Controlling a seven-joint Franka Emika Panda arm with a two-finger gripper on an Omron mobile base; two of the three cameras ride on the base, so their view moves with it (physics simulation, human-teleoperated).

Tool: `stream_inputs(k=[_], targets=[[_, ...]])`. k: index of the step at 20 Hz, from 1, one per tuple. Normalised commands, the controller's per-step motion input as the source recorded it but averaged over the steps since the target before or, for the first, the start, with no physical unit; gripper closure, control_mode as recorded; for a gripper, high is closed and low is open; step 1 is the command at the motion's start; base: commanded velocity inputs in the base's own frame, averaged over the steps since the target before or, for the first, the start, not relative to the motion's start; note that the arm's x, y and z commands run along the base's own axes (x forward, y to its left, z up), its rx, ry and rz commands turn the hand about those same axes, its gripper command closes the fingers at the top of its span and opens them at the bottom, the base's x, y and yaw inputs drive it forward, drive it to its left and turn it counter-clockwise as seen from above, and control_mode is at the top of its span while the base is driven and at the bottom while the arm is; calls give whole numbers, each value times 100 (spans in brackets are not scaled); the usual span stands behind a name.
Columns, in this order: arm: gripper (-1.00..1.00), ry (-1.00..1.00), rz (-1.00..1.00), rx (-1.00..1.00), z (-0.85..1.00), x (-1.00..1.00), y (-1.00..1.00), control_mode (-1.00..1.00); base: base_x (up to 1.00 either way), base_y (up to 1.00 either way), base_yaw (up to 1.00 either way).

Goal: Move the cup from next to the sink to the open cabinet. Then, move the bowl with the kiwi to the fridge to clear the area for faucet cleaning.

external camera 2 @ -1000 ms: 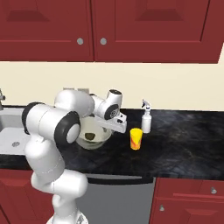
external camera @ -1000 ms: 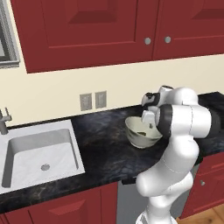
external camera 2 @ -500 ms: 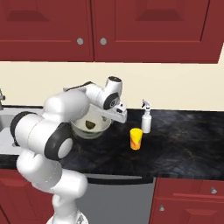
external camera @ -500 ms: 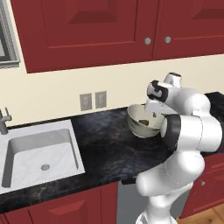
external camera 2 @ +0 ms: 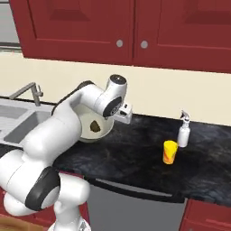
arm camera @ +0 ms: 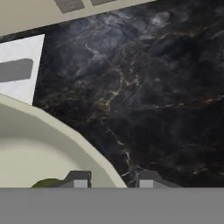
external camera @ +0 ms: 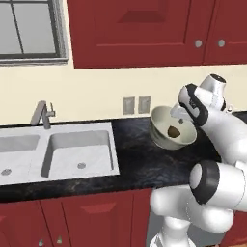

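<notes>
1. End effector (arm camera: pixel 109 178) pinches the rim of the bowl (external camera: pixel 170 126), one fingertip (arm camera: pixel 78 178) inside the wall and the other outside; the jaws are narrowed onto that thin rim, and the bowl appears lifted clear of the worktop (external camera: pixel 130 164).
2. Well to the left of the end effector lies the sink (external camera: pixel 72 154), with its faucet (external camera: pixel 42 114) at the back edge.
3. Just left of the end effector, inside the bowl, sits the kiwi (external camera: pixel 173 131), riding along with it.
4. Below the end effector is the black stone worktop, with two wall outlets (external camera: pixel 136 104) on the backsplash behind and to its left.
5. Well to the right of the end effector the cup (external camera 2: pixel 169 152) stands upright on the worktop, just beside a white spray bottle (external camera 2: pixel 183 131).
6. Progress, as I judge it: the cup has not reached any cabinet, and the wall cabinets (external camera 2: pixel 135 27) above look closed, so that step appears undone. The bowl step is under way, since the bowl is gripped and raised; carrying it to the fridge remains.
</notes>
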Motion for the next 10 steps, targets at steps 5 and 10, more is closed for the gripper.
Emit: stream_inputs(k=[5, 10], targets=[[100, 0, 0, 0, 0, 0, 0, 100, 0, 33, 90], [100, 0, 0, 0, 0, 0, 0, 100, -5, 48, 87]])
